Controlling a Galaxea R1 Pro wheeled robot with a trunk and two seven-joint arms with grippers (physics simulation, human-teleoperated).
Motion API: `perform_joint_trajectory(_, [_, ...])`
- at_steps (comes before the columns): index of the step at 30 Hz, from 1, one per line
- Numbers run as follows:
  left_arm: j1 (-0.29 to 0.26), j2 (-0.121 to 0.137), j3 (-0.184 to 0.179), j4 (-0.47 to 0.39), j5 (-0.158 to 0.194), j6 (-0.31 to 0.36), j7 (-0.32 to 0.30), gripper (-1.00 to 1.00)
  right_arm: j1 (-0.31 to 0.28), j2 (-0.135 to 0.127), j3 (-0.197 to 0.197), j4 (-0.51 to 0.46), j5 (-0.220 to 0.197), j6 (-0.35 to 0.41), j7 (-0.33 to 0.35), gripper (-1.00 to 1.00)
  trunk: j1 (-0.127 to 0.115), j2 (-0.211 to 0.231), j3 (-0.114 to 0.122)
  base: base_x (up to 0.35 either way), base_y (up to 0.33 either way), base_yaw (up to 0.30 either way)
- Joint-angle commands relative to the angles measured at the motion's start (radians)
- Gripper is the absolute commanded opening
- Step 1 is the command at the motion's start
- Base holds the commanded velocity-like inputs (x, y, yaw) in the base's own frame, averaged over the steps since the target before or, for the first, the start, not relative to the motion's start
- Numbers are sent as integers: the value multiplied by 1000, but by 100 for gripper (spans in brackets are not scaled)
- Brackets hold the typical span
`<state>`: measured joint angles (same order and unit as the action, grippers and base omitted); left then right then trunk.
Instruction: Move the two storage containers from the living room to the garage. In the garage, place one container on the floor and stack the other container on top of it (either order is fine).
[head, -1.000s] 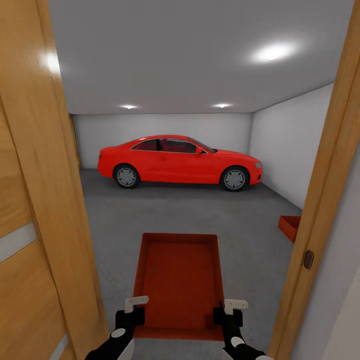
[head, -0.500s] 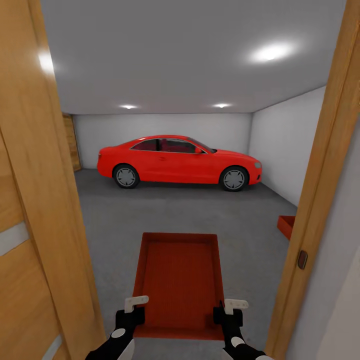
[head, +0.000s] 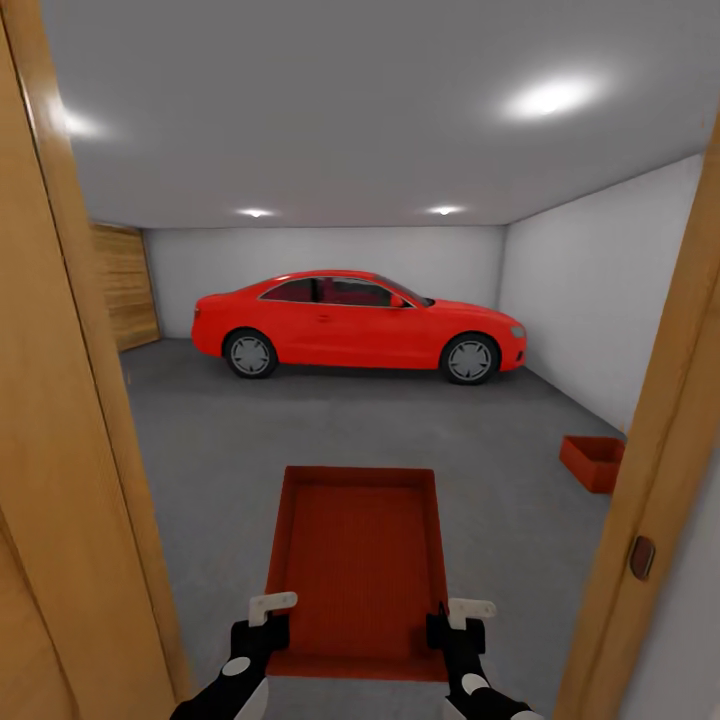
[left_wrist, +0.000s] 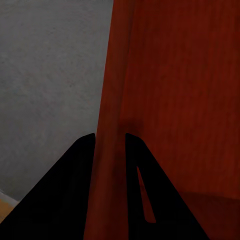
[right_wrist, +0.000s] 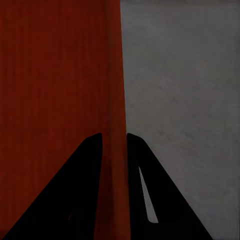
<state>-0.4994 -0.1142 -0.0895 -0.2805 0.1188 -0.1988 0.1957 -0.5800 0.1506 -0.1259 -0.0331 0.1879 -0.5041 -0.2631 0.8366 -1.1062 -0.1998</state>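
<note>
Both fingers (head: 272, 603) pinch the carried container's (head: 355, 560) side walls, its long axis pointing at the car (head: 358, 325).

A storage container (head: 358, 565) is held out in front of the robot between the left gripper (head: 271, 628) and the right gripper (head: 446, 630), above the floor (head: 220, 450), framed by the door frame (head: 70, 420) on both sides. A second container (head: 592, 462) is set on the floor ahead to the right, near the right wall (head: 600, 290). A car (head: 358, 325) is parked farther back, in front of the rear wall, with plank doors (head: 125, 285) to its left.
</note>
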Motion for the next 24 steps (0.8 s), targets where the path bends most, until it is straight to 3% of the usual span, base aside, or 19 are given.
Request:
perform_joint_trajectory(1, [-1,1,-12,4,23,2,5,-100,-1,-3,22,-2,-8,-74,-1,-100,1,-1,-1,319,0,0])
perform_joint_trajectory(24, [-1,2,-12,4,24,6,5,-100,-1,-3,22,-2,-9,-74,-1,-100,1,-1,-1,321,0,0])
